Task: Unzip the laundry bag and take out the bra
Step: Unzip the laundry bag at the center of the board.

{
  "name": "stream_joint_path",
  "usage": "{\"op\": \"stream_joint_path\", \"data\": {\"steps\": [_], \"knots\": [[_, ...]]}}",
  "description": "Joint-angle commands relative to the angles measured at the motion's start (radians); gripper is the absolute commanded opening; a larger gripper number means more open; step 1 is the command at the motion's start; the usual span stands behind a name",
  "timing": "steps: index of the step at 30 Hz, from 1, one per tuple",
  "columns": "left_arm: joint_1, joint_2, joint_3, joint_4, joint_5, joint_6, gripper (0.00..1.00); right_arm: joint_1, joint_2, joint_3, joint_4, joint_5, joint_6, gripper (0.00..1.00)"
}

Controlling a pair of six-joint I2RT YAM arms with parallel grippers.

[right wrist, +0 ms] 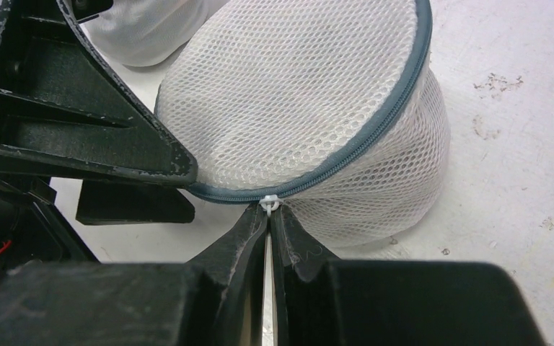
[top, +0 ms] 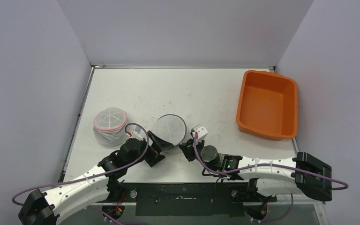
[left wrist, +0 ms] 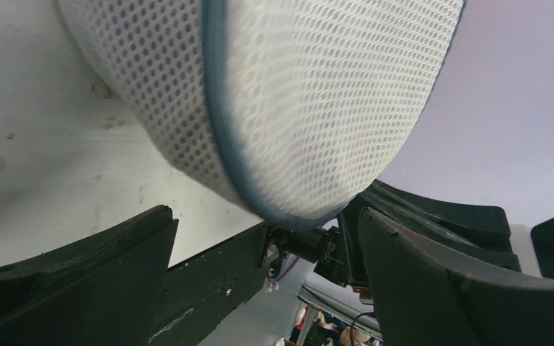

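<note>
The white mesh laundry bag [top: 168,129] with a grey-blue zipper [right wrist: 375,130] stands in the middle of the table. My right gripper [right wrist: 269,215] is shut on the small white zipper pull [right wrist: 269,204] at the bag's near edge; it also shows in the top view [top: 186,149]. My left gripper [top: 161,145] is open at the bag's near-left side, with the bag [left wrist: 296,94] above and between its spread fingers [left wrist: 79,274]. One left finger [right wrist: 79,108] lies against the bag [right wrist: 310,94]. The zipper looks closed. The bra is hidden.
A second white mesh bag with pink trim [top: 110,123] stands left of the first. An orange bin [top: 267,104] sits at the far right. Grey walls enclose the table on the left, back and right.
</note>
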Motion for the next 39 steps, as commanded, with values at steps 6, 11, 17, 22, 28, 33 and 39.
{"op": "stream_joint_path", "data": {"steps": [6, 11, 17, 22, 28, 33, 39], "knots": [[-0.072, 0.112, 0.022, 0.273, -0.157, -0.090, 0.90, 0.032, -0.047, -0.021, 0.032, 0.018, 0.034, 0.05], [-0.073, 0.154, 0.019, 0.288, -0.180, -0.082, 0.72, 0.050, -0.027, -0.017, 0.052, 0.005, 0.038, 0.05], [-0.047, 0.146, 0.016, 0.276, -0.215, -0.032, 0.47, 0.062, -0.010, 0.000, 0.038, 0.006, 0.026, 0.05], [0.050, 0.157, 0.058, 0.248, -0.109, 0.069, 0.26, 0.061, -0.035, -0.006, -0.022, 0.057, 0.007, 0.05], [0.144, 0.205, 0.087, 0.262, 0.014, 0.144, 0.06, 0.047, -0.077, -0.038, -0.064, 0.127, 0.024, 0.05], [0.162, 0.264, 0.139, 0.263, 0.073, 0.212, 0.02, 0.034, -0.130, -0.053, -0.127, 0.243, 0.051, 0.05], [0.220, 0.405, 0.236, 0.319, 0.247, 0.310, 0.02, 0.032, -0.201, -0.075, -0.168, 0.245, 0.031, 0.05]]}}
